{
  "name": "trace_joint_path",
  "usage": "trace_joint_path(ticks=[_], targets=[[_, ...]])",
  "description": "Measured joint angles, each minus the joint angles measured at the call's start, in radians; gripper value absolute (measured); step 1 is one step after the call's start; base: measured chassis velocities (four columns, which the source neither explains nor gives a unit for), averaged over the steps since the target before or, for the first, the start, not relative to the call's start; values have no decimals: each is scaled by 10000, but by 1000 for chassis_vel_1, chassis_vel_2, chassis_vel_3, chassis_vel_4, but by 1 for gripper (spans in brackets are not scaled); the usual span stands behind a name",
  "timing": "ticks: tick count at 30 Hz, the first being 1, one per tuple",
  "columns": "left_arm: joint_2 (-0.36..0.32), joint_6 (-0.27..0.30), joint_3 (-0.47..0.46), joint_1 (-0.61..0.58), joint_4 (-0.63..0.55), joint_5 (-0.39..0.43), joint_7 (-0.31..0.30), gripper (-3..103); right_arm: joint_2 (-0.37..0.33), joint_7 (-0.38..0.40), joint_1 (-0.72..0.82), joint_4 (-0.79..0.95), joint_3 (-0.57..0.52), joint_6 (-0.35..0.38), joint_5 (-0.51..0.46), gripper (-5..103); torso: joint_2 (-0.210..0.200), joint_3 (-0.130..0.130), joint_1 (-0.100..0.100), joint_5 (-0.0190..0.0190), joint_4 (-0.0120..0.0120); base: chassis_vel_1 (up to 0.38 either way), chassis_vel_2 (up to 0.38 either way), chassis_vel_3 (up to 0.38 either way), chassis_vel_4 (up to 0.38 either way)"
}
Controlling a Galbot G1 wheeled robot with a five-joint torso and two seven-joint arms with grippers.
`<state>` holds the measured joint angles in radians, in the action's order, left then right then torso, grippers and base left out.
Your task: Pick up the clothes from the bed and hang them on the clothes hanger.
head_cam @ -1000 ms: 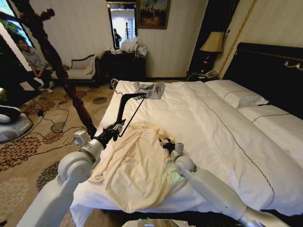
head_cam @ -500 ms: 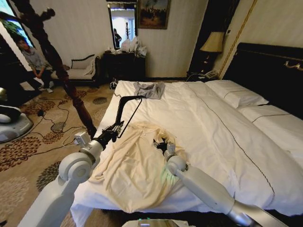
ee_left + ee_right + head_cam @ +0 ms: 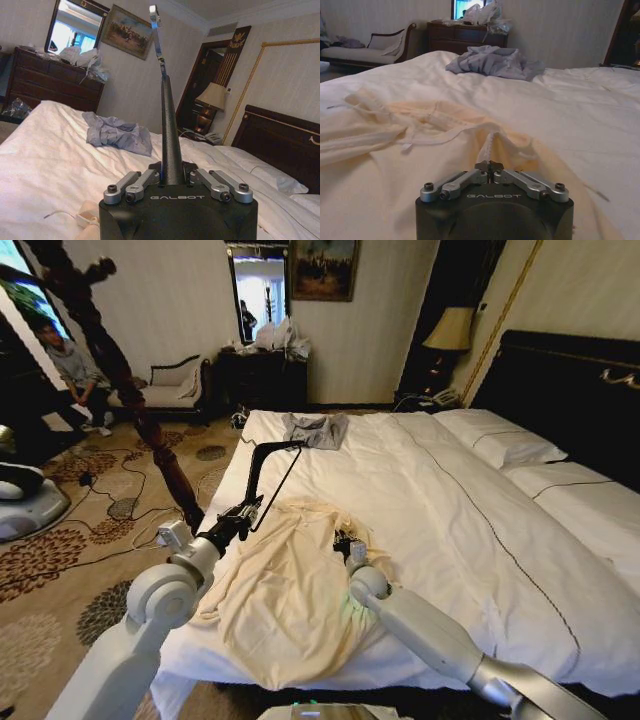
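Two grippers at work, as we are seeing it. Left gripper [image 3: 243, 512] is holding the black clothes hanger [image 3: 262, 467] in closed jaws above the bed's [image 3: 450, 500] near edge. Right gripper [image 3: 489, 165] is pinching a fold of the cream clothes [image 3: 280, 590], jaws closed, garment lying spread on the sheet.

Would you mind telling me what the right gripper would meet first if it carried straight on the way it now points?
Pinching the cream long-sleeved garment, the right gripper points across the white-sheeted bed. More cream fabric comes first, then bare sheet; the small grey garment lies farther along, though depth is hard to judge.
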<state>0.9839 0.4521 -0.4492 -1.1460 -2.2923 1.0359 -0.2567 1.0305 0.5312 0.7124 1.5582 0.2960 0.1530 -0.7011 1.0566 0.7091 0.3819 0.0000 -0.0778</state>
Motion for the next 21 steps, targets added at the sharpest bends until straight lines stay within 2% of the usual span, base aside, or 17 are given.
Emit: trace_joint_path(ticks=[2, 7, 10, 11, 13, 14, 17, 21], targets=[[0, -21, 1, -27, -5, 12, 7, 20, -68, -88, 0, 71, -75, -12, -90, 1, 0, 0, 0, 1, -1, 0, 0, 0, 0], [-40, -187, 15, -415, -70, 217, 70, 20, -481, -860, -194, 311, -537, -155, -802, 0, 0, 0, 0, 2, -1, 0, 0, 0, 0], [-216, -535, 209, -1348, -109, 343, 240, 20, -850, -1603, -496, 331, -966, -170, -1305, 0, 0, 0, 0, 2, 0, 0, 0, 0, 0], [-216, -535, 209, -1348, -109, 343, 240, 20, -850, -1603, -496, 331, -966, -170, -1305, 0, 0, 0, 0, 2, 0, 0, 0, 0, 0], [-304, -751, 365, -2203, -230, 367, 728, 20, -1088, -2029, -656, 382, -1297, -209, -1767, 0, 0, 0, 0, 0, 3, 0, 0, 0, 0], [-304, -751, 365, -2203, -230, 367, 728, 20, -1088, -2029, -656, 382, -1297, -209, -1767, 0, 0, 0, 0, 0, 3, 0, 0, 0, 0], [-441, -988, 703, -2981, -311, 134, 1597, 20, -1282, -2630, -807, 449, -1684, -502, -2253, 0, 1, -1, -1, 1, 0, 0, 0, 0, 0], [-531, -1033, 1047, -3387, -322, 39, 1923, 20, -1347, -2980, -879, 449, -1879, -761, -2357, 0, 1, -1, 0, 2, 1, 0, 0, 0, 0]])
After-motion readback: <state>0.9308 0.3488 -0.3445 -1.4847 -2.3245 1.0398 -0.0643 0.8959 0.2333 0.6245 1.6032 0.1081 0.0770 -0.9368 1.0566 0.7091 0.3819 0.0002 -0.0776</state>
